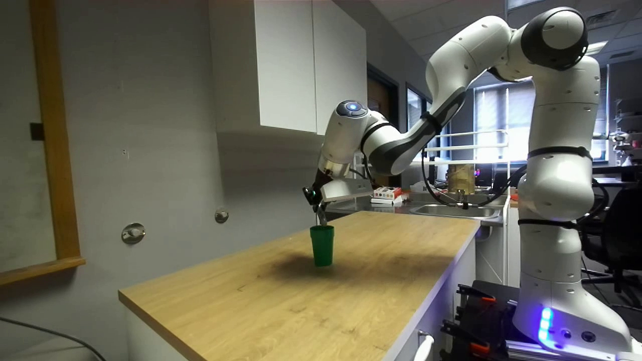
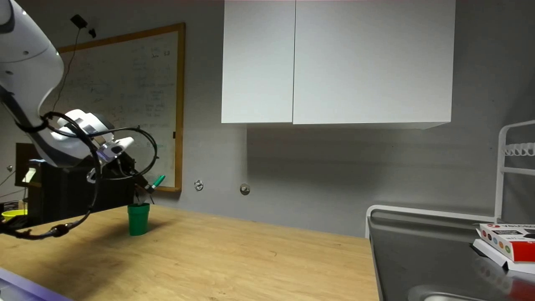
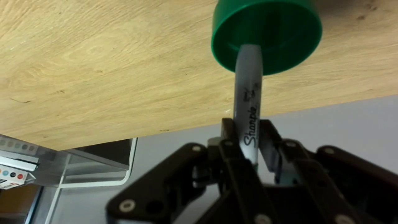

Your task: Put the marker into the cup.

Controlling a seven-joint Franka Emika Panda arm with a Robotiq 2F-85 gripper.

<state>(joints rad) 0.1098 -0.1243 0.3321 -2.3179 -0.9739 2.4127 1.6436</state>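
- I am judging the task to be well along: the marker [image 3: 248, 93] is hanging clear of the counter [image 1: 261, 296], its grey end pointing down at the cup [image 1: 322, 248].
- My claw [image 3: 247, 126] is pinching the marker by its barrel, the fingers standing only its thickness apart, one pressing on each side.
- The marker is leaning rather than standing upright; in an exterior view its green end [image 2: 158, 181] is sticking out up and to the right of my claw.
- In the wrist view the grey end is overlapping the cup's mouth, left of its middle. Whether the tip is dipping below the rim or only hovering over it, I am not managing to tell.
- As I am reading it, lowering the marker, letting go and backing clear are remaining. With this slant I am reckoning on some risk of snagging the rim.
- The cup is standing upright on the counter. Inside, only green wall and shadow are showing; the marker is covering part, and I am spotting nothing else there.
- Two boxes [image 2: 508, 242] are lying stacked at the right in an exterior view; what they are holding is not showing.
- The sink [image 1: 451, 216] is sitting beyond the counter's far end, its bottom hiding from me.
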